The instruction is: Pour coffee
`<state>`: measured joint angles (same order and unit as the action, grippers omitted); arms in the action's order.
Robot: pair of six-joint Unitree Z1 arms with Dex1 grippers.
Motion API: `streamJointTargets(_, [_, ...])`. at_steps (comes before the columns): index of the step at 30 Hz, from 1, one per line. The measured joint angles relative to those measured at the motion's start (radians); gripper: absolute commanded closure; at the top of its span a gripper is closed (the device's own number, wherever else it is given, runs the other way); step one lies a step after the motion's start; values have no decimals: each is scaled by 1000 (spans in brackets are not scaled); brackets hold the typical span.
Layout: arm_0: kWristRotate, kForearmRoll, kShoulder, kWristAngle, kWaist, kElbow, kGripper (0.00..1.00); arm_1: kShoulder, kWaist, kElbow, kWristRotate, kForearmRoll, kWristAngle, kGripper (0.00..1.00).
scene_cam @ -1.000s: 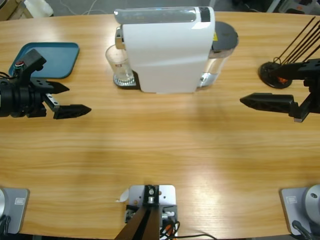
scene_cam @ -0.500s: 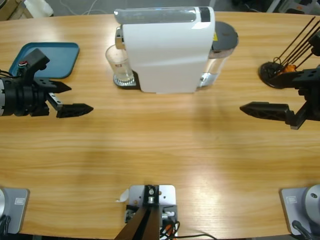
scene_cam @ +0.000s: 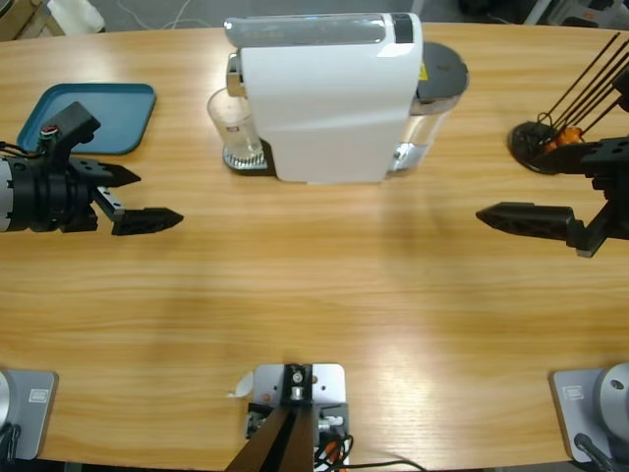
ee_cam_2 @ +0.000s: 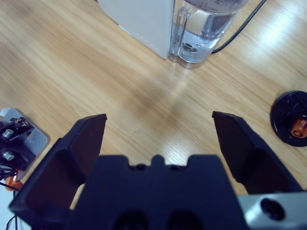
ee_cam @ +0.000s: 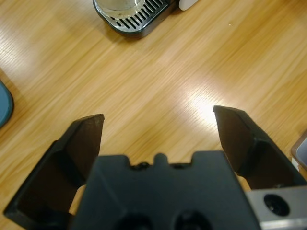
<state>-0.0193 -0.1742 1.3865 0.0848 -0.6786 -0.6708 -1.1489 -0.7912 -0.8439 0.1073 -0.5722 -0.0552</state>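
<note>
A white coffee machine [scene_cam: 324, 98] stands at the back middle of the table. A clear glass [scene_cam: 231, 123] sits on its drip tray [ee_cam: 139, 21] under the spout on the machine's left side; the glass's base [ee_cam: 120, 5] shows at the top of the left wrist view. I cannot make out any coffee in the glass. My left gripper [scene_cam: 155, 197] hovers open and empty to the glass's front left, well apart from it. My right gripper [scene_cam: 516, 187] is open and empty to the right of the machine, facing its water tank [ee_cam_2: 206, 28].
A teal tray [scene_cam: 93, 116] lies at the back left, just behind the left arm. A black round stand [scene_cam: 539, 147] with thin rods sits at the back right, close to the right gripper. Bare wood [scene_cam: 324, 265] stretches between the two grippers.
The right gripper has drifted a little toward the table's front edge and slightly back to the right. The left gripper has stayed essentially in place.
</note>
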Motion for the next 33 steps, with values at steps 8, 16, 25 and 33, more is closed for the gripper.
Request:
streamJointTargets(8, [0, 0, -1, 0, 7, 0, 0, 0, 0, 0, 0, -1, -2, 0])
streamJointTargets(16, [0, 0, -12, 0, 16, 0, 0, 0, 0, 0, -1, -16, -20, 0])
streamJointTargets(25, [0, 0, -18, 0, 20, 0, 4, 0, 0, 0, -1, -16, -41, 0])
streamJointTargets(33, [0, 0, -18, 0, 25, 0, 8, 0, 0, 0, -3, -16, -41, 0])
